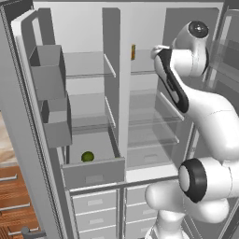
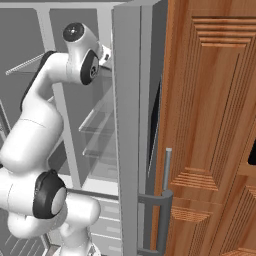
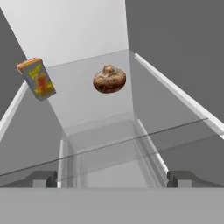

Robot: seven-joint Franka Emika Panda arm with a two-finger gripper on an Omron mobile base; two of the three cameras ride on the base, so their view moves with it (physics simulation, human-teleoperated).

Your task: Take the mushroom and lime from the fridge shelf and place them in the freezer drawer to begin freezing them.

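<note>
Left base view: white arm raised into the upper right fridge compartment, its hand end at the level of the top fridge shelf [image 1: 142,65]; the fingers are hidden behind the wrist. A narrow yellow-brown upright item [image 1: 133,52] stands on that shelf, just left of the hand. Far below and to the left, the lime [image 1: 87,156] lies inside the pulled-out freezer drawer [image 1: 93,172], behind its flat grey front panel. Grey door bins [image 1: 47,72] hang on the open left door. Right base view: the arm reaches past the edge of the open right fridge door [image 2: 127,130]; a wooden cabinet [image 2: 215,125] stands to the right; the fingers are hidden here. Hand view: the gripper [image 3: 112,178] is spread wide, both tips at the lower corners, nothing between them. The mushroom [image 3: 109,79] rests on the glass shelf, ahead of the gripper and well apart from it. A small orange-and-yellow packet [image 3: 36,78] stands ahead to the left, tilted in this view.
</note>
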